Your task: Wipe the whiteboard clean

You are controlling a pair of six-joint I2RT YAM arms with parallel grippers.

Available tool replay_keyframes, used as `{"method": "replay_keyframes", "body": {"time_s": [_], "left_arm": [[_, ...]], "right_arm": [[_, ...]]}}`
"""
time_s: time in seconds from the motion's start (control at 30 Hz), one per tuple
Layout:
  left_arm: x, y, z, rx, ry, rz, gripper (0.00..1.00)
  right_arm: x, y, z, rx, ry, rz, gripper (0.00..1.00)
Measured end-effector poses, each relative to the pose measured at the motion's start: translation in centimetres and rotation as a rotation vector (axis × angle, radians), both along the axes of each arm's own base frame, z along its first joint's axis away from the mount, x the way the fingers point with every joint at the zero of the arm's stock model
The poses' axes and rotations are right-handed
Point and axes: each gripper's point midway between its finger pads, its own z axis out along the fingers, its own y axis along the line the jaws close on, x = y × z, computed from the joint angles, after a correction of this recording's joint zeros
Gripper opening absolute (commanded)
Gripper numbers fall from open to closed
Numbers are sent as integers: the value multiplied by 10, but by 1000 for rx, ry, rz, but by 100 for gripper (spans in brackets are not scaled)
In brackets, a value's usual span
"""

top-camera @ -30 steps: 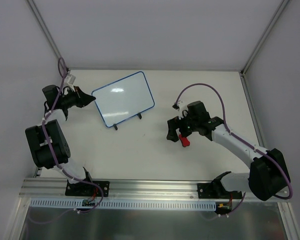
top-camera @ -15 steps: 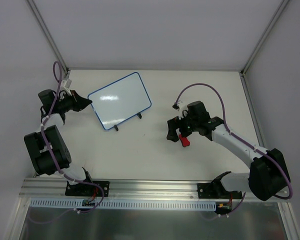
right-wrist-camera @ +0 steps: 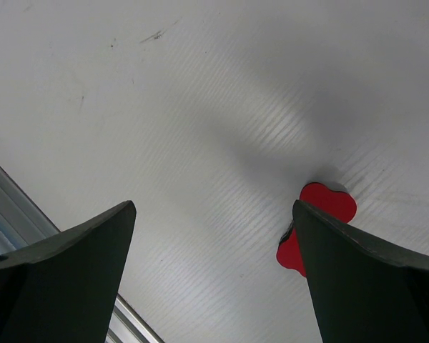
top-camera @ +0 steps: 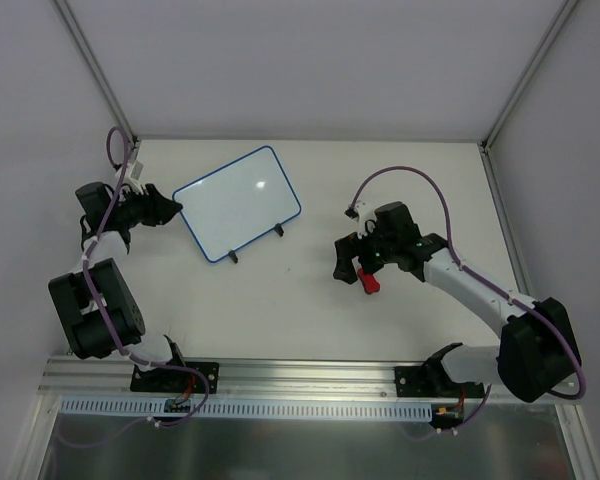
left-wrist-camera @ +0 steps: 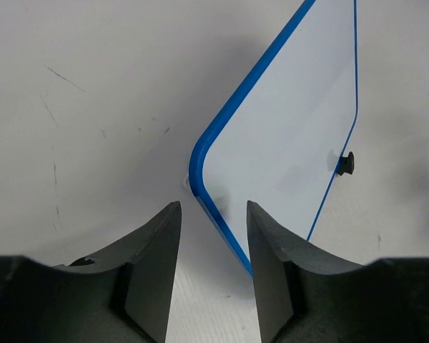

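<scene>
Blue-rimmed, the whiteboard (left-wrist-camera: 293, 121) has its near rounded corner just ahead of my left end effector (left-wrist-camera: 213, 206), in line with the gap between the fingertips. Those fingers stand a narrow way apart and hold nothing that I can see.

My right end effector (right-wrist-camera: 213, 207) is spread wide over the counter (top-camera: 280, 320) and grips nothing. The red eraser (right-wrist-camera: 318, 214) lies just beside the inner face of one finger, well off the centre of the gap. The board is well away to that arm's side, propped on its clip feet (top-camera: 280, 232) (I can make out no marks on its face).

My worry is that closing the right fingers as they stand would likely nudge the eraser sideways or catch only its edge, and it could then slip out during wiping. The left fingers, pressing on that corner, could also slide the board or tip it off its feet.
</scene>
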Motion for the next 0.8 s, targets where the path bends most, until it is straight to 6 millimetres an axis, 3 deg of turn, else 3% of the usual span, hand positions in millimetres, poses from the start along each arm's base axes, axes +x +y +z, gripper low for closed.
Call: {"method": "replay_keyframes", "body": {"time_s": [0.1, 0.23, 0.37, 0.47, 0.5, 0.63, 0.8], "left_arm": [[-1, 2, 3, 7, -4, 12, 48], [-2, 5, 9, 22, -13, 32, 66], [-5, 10, 20, 37, -17, 82, 75], [-11, 16, 35, 53, -16, 162, 95], [-14, 19, 43, 59, -21, 195, 99], [-31, 24, 85, 89, -53, 290, 99], [-51, 22, 148, 127, -114, 343, 99]], "right_arm": [[0, 0, 3, 5, -10, -1, 97], [1, -1, 10, 15, -35, -7, 97], [6, -7, 22, 13, -83, -50, 98], [16, -21, 39, -9, -165, -147, 98], [20, -29, 47, -20, -202, -189, 98], [38, -68, 96, -90, -364, -382, 99], [57, -123, 200, -144, -640, -614, 99]]}}
